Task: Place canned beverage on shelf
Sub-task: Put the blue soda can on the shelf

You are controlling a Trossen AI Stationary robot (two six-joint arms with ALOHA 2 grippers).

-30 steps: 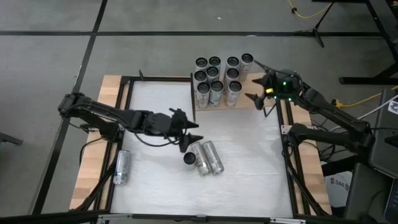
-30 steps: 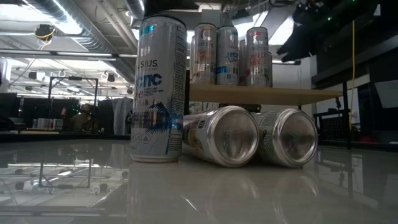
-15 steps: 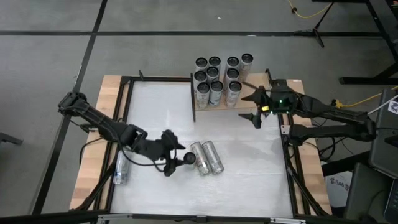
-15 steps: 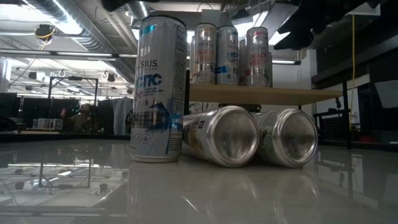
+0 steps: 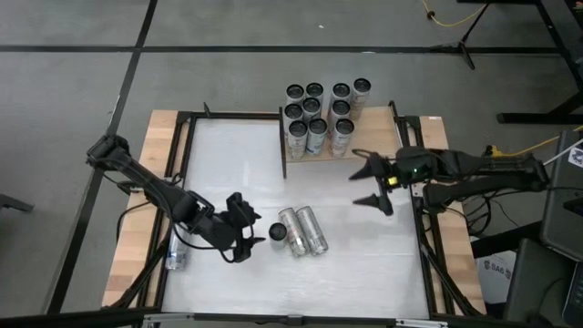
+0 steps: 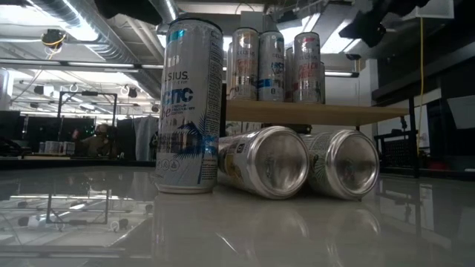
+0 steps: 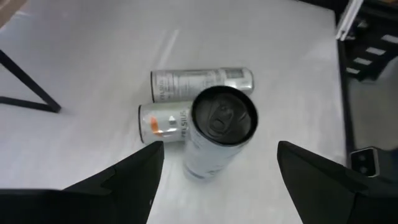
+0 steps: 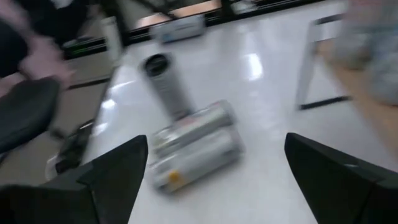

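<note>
Since a second ago the left gripper has drawn back toward the table's near left, and the right gripper has come off the shelf toward mid-table. An upright silver-and-blue beverage can stands on the glossy white tabletop, just beside two silver cans lying on their sides. The left gripper's fingers are spread apart, empty, near the upright can. The right gripper is wide open and empty. The pale wooden shelf with black posts carries a cluster of upright cans.
</note>
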